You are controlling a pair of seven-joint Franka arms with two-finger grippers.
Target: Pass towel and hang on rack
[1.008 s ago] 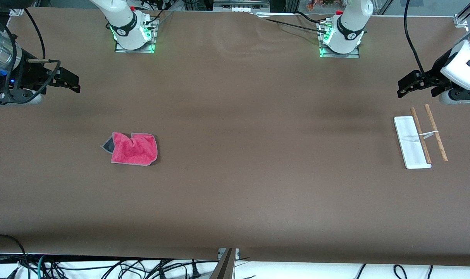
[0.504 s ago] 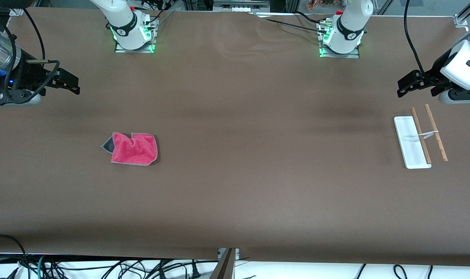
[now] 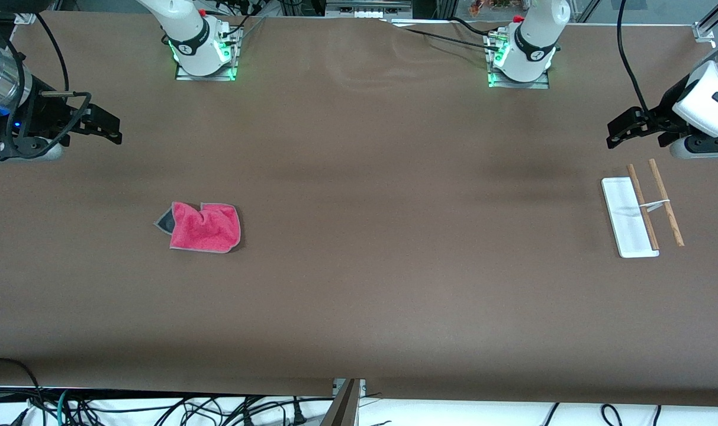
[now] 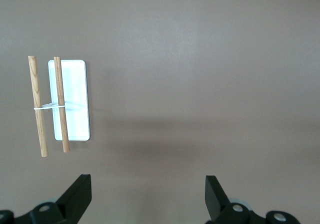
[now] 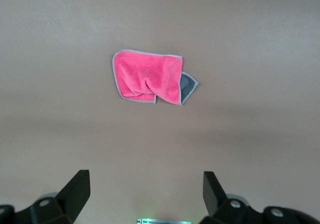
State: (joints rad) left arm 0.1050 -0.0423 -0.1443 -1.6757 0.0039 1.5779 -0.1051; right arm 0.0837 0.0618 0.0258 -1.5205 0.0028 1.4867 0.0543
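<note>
Nothing has moved since the earlier frames: both arms wait, spread-fingered and empty, at opposite table ends.
Right gripper (image 3: 113, 127) risks pinching one layer of the crumpled pink-red cloth towel (image 3: 203, 227); left gripper (image 3: 616, 135) waits near the white-based, wooden-rod rack (image 3: 628, 216), which could tip.

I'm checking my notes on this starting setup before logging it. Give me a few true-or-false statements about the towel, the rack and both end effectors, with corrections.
1. The towel lies on the table toward the right arm's end. True.
2. The towel is draped over the rack. False: the rack is bare, toward the left arm's end, apart from the towel.
3. The right end effector is open and holds nothing. True.
4. The left end effector is shut on a wooden rod. False: it is open and empty, up over the table beside the rack.
5. The towel shows only its pink side. False: a dark grey corner is also showing.
</note>
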